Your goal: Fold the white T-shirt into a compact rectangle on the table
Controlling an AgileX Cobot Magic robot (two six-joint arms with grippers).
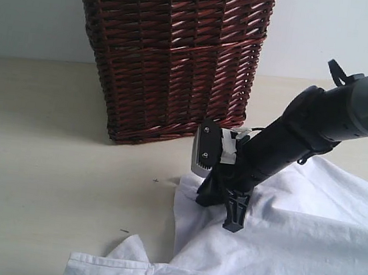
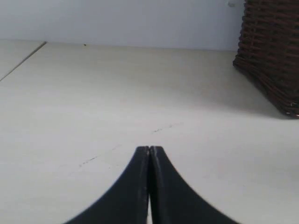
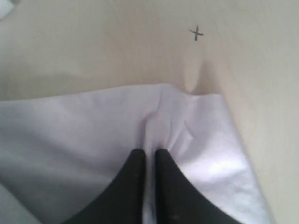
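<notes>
The white T-shirt (image 1: 306,240) lies crumpled on the pale table (image 1: 47,161), filling the lower right of the exterior view. My right gripper (image 1: 221,209) is down at the shirt's upper left corner, just in front of the basket. In the right wrist view the right gripper (image 3: 149,153) is shut on a pinched fold of the T-shirt (image 3: 93,126) near its edge, with cloth showing in the narrow slit between the fingers. My left gripper (image 2: 149,148) is shut on nothing, hovering over bare table (image 2: 93,93); it is out of the exterior view.
A tall dark red-brown wicker basket (image 1: 174,56) stands at the back of the table, just behind the right gripper, and its corner (image 2: 271,56) shows in the left wrist view. A small pen cross (image 3: 196,33) marks the table beyond the shirt's edge.
</notes>
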